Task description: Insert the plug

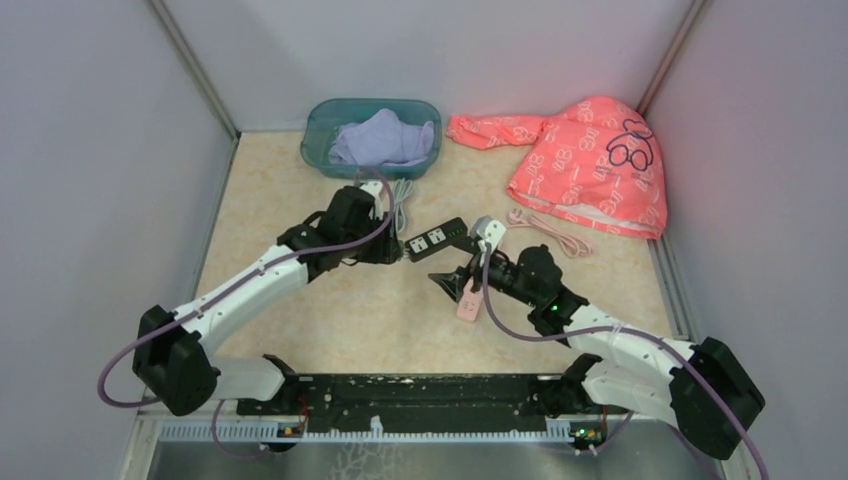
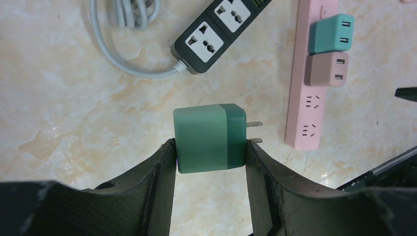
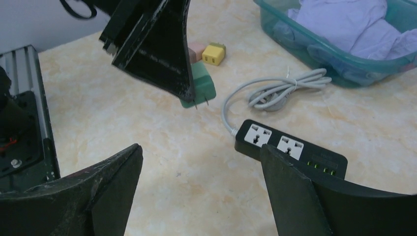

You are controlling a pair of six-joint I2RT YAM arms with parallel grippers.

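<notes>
My left gripper (image 2: 210,147) is shut on a green plug adapter (image 2: 209,135), well above the table. Its two metal prongs (image 2: 253,125) point right, toward a pink power strip (image 2: 309,93) that holds a teal adapter (image 2: 332,33) and a brownish-pink adapter (image 2: 326,70). A black power strip (image 2: 216,34) with a grey cord lies beyond the plug. In the top view the left gripper (image 1: 393,250) sits just left of the black strip (image 1: 437,239). My right gripper (image 3: 201,167) is open and empty, its right finger beside the black strip (image 3: 290,147). The green plug (image 3: 200,91) also shows there.
A teal basin (image 1: 320,140) with a purple cloth stands at the back. A pink garment (image 1: 590,165) and a pink cable (image 1: 550,232) lie at the back right. A coiled grey cord (image 3: 280,91), a small yellow adapter (image 3: 214,54) and a pink one lie nearby.
</notes>
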